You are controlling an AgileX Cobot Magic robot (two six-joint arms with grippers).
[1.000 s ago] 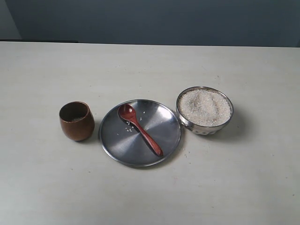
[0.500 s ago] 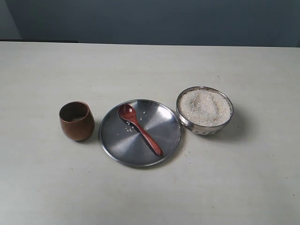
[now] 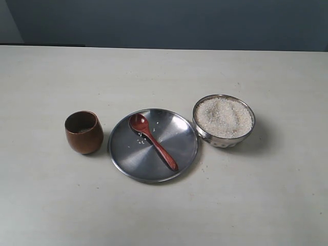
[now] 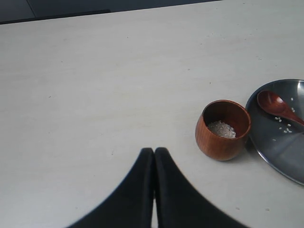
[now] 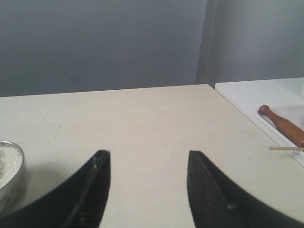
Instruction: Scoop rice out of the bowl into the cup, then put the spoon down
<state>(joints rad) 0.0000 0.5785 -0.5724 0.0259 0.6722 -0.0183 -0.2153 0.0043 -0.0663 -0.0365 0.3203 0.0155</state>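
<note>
The steel bowl [image 3: 224, 121] on the right holds a pale mound of rice [image 3: 224, 117]. Its edge also shows in the right wrist view as the bowl [image 5: 9, 178]. The brown wooden cup [image 3: 83, 132] stands on the left; in the left wrist view the cup [image 4: 223, 129] has a little rice [image 4: 222, 129] at its bottom. The reddish-brown spoon [image 3: 152, 140] lies on the flat steel plate [image 3: 174, 154] between them. My left gripper [image 4: 154, 151] is shut and empty, short of the cup. My right gripper [image 5: 148, 156] is open over bare table beside the bowl. Neither gripper shows in the exterior view.
A few loose grains [image 3: 139, 139] lie on the plate near the spoon's bowl. Off the table's right side in the right wrist view, a white surface [image 5: 256, 95] carries a brown wooden handle [image 5: 282, 124].
</note>
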